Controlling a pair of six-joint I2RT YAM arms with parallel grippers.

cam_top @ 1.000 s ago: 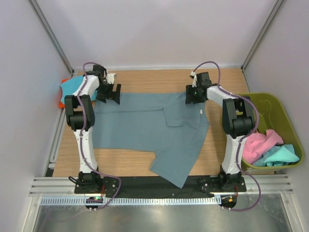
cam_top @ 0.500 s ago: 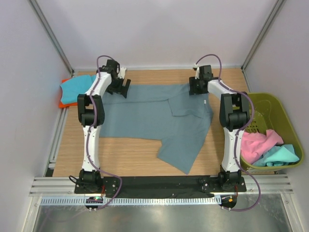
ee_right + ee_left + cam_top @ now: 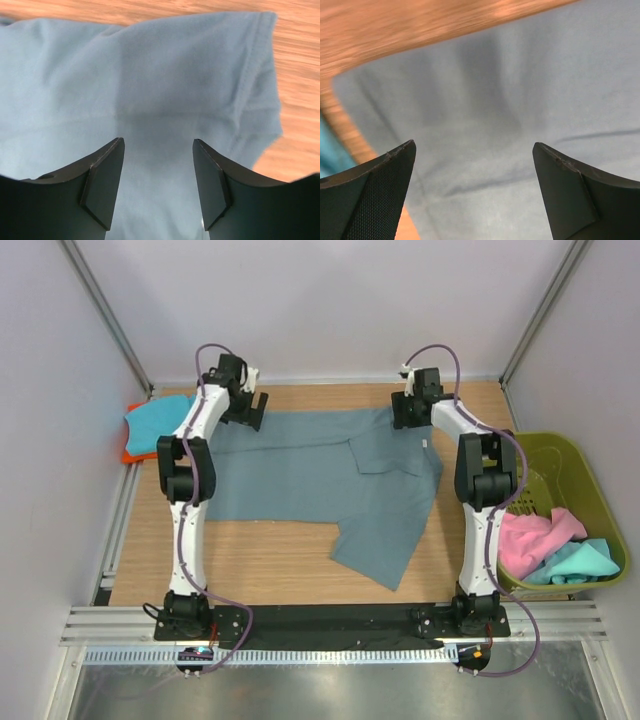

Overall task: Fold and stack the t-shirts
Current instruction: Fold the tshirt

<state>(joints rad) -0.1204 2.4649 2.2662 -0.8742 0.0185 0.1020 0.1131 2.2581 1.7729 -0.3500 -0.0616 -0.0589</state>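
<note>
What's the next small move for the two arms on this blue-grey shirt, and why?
Probably move the left gripper and the right gripper away from the far edge of the blue-grey t-shirt toward its near side. Both hover over the ends of that edge with jaws open and empty, and the shirt lies spread out, not yet folded.

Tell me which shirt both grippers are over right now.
The big blue-grey shirt, spread flat on the table. The rest lie aside: turquoise shirt on orange shirt far left, pink shirt and another turquoise one in the basket.
</note>
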